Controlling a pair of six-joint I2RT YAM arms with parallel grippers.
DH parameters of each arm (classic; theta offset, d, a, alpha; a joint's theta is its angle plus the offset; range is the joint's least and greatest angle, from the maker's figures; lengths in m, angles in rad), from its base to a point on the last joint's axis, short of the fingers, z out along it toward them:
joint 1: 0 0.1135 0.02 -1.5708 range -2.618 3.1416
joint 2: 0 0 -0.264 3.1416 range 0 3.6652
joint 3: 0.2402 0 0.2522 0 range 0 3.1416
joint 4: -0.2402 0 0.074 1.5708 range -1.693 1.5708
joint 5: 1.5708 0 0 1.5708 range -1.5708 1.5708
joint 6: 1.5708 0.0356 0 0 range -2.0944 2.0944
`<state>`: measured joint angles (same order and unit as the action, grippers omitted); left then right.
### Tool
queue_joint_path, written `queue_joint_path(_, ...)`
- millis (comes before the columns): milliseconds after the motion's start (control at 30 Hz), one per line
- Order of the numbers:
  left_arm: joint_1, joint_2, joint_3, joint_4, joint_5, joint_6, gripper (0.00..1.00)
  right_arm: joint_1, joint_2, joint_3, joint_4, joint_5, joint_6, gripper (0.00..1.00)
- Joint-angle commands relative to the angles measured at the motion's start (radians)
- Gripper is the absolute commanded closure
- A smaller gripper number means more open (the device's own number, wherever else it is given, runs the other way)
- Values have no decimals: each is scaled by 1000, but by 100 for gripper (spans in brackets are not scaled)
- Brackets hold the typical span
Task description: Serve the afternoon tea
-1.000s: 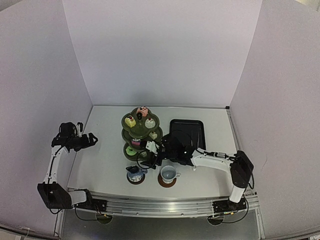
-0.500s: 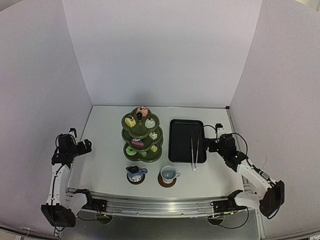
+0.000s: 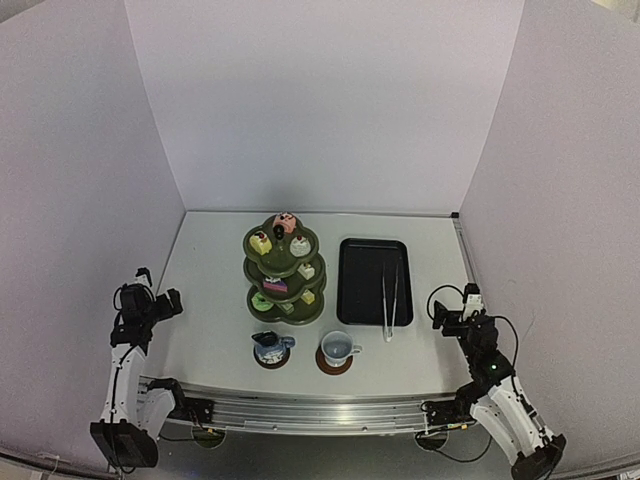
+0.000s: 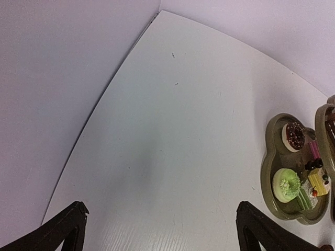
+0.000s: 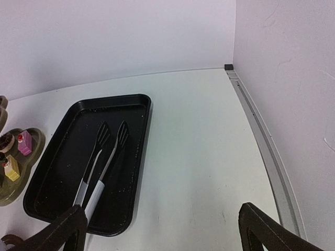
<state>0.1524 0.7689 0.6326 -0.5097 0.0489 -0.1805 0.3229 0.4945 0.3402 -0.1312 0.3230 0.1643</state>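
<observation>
Green three-tier stand [image 3: 248, 268] sits mid-desk [image 3: 205, 330], with small cakes [image 3: 262, 243] on every tier. Just in front of it, a blue-and-white pot [image 3: 270, 345] and a white mug [image 3: 337, 347] stand side by side, each on a brown coaster [image 3: 334, 369]. Black tray [image 3: 362, 285] is right of the stand, with metal tongs [image 3: 389, 300] lying along its right side. Left fingers [image 4: 65, 227] are spread wide, holding nothing, over bare desk by the left edge. Right fingers [image 5: 65, 230] are also spread wide and empty, near the right edge, apart from the tray.
</observation>
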Motion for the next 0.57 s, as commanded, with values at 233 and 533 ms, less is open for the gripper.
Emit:
queue_joint_path(233,27,-35,-38,70,30,-11,0,-5,-284,-93,-52,38,25,2)
queue_joint_path(533,34,-47,-49,74,18,-22,0,-4,-196,-66,-58,8,20,2)
